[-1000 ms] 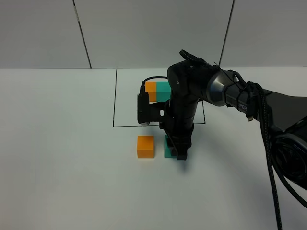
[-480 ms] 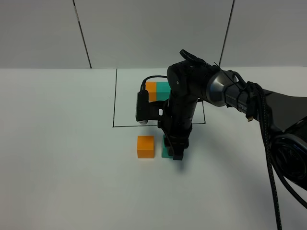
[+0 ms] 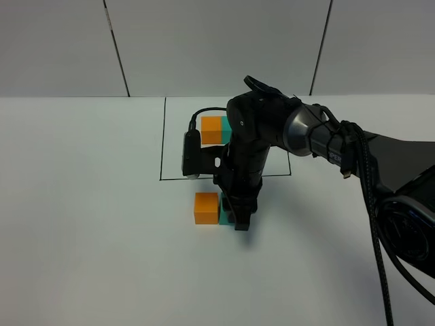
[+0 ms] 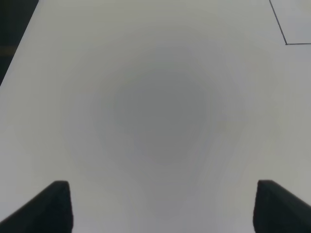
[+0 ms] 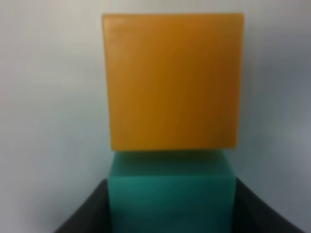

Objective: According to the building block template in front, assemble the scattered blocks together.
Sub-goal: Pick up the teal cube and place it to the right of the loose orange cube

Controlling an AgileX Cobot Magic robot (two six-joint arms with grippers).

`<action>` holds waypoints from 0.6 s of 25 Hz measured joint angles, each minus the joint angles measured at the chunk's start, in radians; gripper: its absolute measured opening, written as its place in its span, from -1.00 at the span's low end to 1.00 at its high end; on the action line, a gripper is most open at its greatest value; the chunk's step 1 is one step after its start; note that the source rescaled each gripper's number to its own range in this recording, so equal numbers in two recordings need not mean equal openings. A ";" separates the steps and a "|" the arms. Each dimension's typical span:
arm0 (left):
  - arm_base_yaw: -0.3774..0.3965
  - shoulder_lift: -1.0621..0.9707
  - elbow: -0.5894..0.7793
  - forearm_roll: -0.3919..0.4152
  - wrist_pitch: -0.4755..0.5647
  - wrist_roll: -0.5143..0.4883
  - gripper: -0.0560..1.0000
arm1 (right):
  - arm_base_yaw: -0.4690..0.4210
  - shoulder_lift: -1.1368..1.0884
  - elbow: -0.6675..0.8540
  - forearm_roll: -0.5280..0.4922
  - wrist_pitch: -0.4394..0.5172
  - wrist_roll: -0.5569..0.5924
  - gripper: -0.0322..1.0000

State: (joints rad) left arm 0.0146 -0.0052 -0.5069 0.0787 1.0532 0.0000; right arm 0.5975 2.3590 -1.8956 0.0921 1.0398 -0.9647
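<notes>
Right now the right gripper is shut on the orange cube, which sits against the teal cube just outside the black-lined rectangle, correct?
Not quite. The right gripper is shut on the teal cube, which sits against the orange cube just outside the black-lined rectangle. The right wrist view shows teal in its grip, with orange beyond it.

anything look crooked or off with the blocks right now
Nothing stands out. The teal block, gripped by the right gripper, sits squarely against the orange block, orange left and teal right like the building block template behind them. Nothing is tipped or damaged.
</notes>
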 joint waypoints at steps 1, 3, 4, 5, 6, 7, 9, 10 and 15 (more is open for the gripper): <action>0.000 0.000 0.000 0.000 0.000 0.000 0.43 | 0.001 0.000 0.000 0.000 -0.001 0.004 -0.45; 0.000 0.000 0.000 0.002 0.000 0.000 0.43 | 0.003 0.001 0.000 -0.002 -0.004 0.009 -0.45; 0.000 0.000 0.000 0.002 0.000 0.000 0.43 | 0.003 0.001 0.000 -0.002 -0.004 0.012 -0.45; 0.000 0.000 0.000 0.002 0.000 0.000 0.43 | 0.003 0.001 0.000 -0.002 -0.004 0.012 -0.45; 0.000 0.000 0.000 0.002 0.000 0.000 0.43 | 0.003 0.001 0.000 -0.002 -0.004 0.012 -0.45; 0.000 0.000 0.000 0.002 0.000 0.000 0.43 | 0.003 0.001 0.000 -0.002 -0.004 0.012 -0.45; 0.000 0.000 0.000 0.003 0.000 0.000 0.43 | 0.003 0.001 0.000 -0.003 -0.004 0.012 -0.45; 0.000 0.000 0.000 0.004 0.000 0.000 0.43 | 0.003 0.001 -0.001 -0.006 -0.004 0.012 -0.45; 0.000 0.000 0.000 0.004 0.000 0.000 0.43 | 0.004 0.001 -0.001 -0.015 -0.004 0.012 -0.45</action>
State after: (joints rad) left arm 0.0146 -0.0052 -0.5069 0.0822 1.0532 0.0000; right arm 0.6018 2.3602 -1.8966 0.0768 1.0354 -0.9524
